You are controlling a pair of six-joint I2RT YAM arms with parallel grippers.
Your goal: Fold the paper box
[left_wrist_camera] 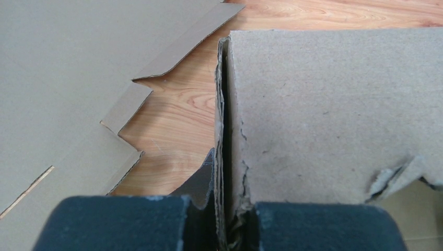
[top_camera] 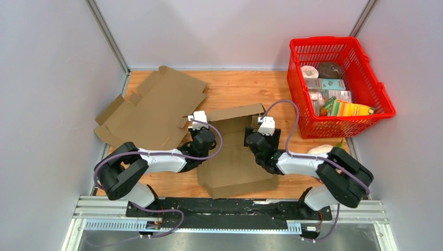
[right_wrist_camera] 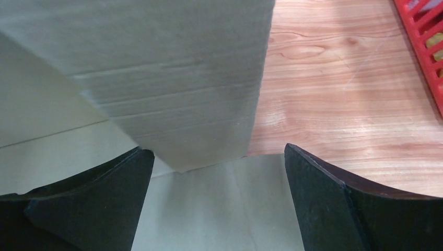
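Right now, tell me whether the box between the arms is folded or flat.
Partly folded. The box lies flat at its base, its rear flap stands up, and the left gripper pinches a doubled side wall.

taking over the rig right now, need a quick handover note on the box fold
Left gripper: shut on a doubled cardboard wall at the left side of the paper box.
Right gripper: open; the corner of a raised flap sits between its jaws, no grip.
Box lies mid-table between the arms; a flat cardboard blank lies back left.
Done: left wall doubled over, back panel up.
Left: right side and front.
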